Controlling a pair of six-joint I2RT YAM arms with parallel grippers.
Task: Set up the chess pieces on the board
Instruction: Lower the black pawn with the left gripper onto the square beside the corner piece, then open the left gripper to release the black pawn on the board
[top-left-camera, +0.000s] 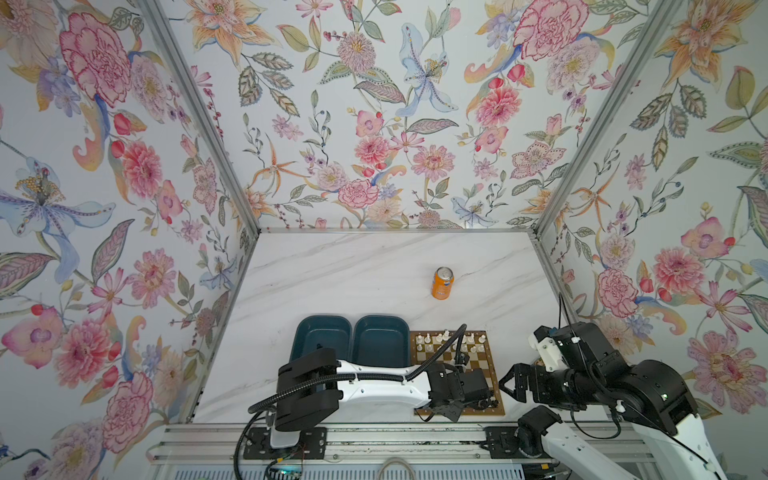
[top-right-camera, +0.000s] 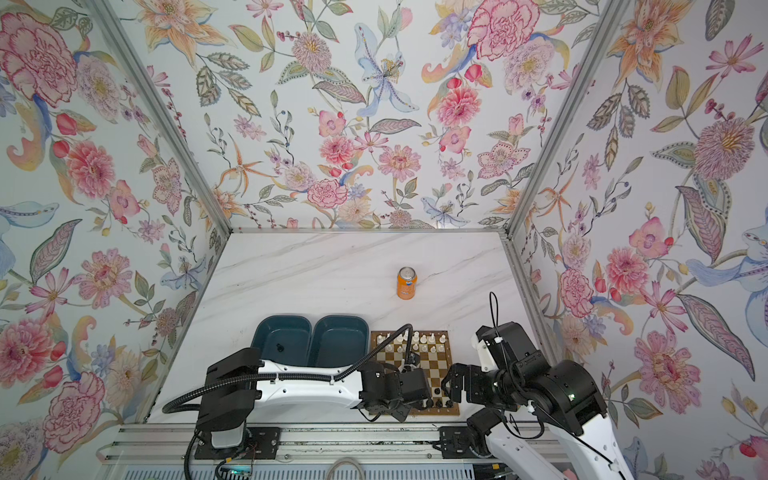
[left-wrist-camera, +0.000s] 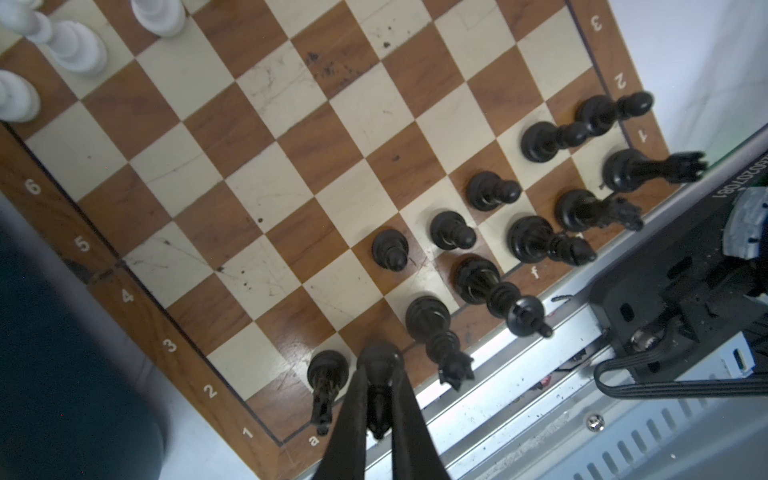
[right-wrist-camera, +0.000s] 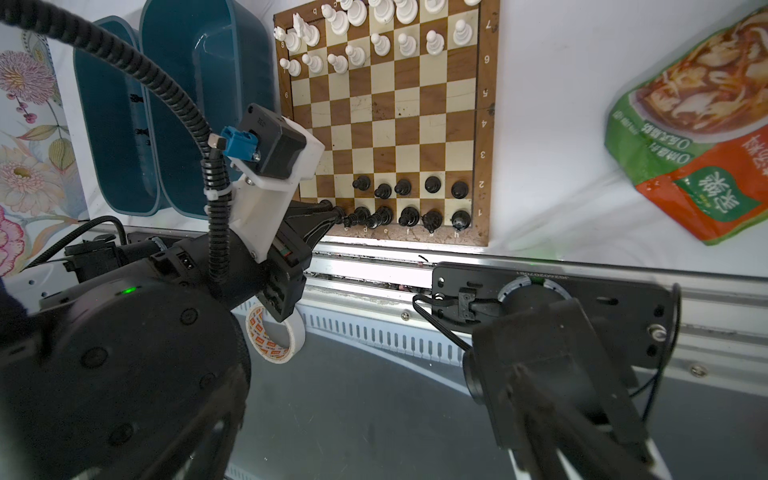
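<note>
The wooden board (top-left-camera: 482, 365) lies at the table's front edge. White chess pieces (top-left-camera: 446, 338) fill its two far rows, also seen in the right wrist view (right-wrist-camera: 374, 33). Black pieces (left-wrist-camera: 490, 195) stand on its two near rows. My left gripper (left-wrist-camera: 380, 368) is shut on a black piece (left-wrist-camera: 380, 361), low over the near row between a black piece (left-wrist-camera: 328, 370) and a crowned one (left-wrist-camera: 430, 320). Whether its base touches the square I cannot tell. My right gripper (top-left-camera: 509, 384) hangs open and empty just right of the board. A black piece (top-right-camera: 279, 347) lies in the left teal tray (top-right-camera: 259, 332).
Two dark teal trays (top-left-camera: 380, 319) stand side by side left of the board. An orange can (top-left-camera: 442, 283) stands farther back. A snack bag (right-wrist-camera: 698, 137) lies right of the board. A tape roll (right-wrist-camera: 274, 336) sits below the front aluminium rail (right-wrist-camera: 374, 257).
</note>
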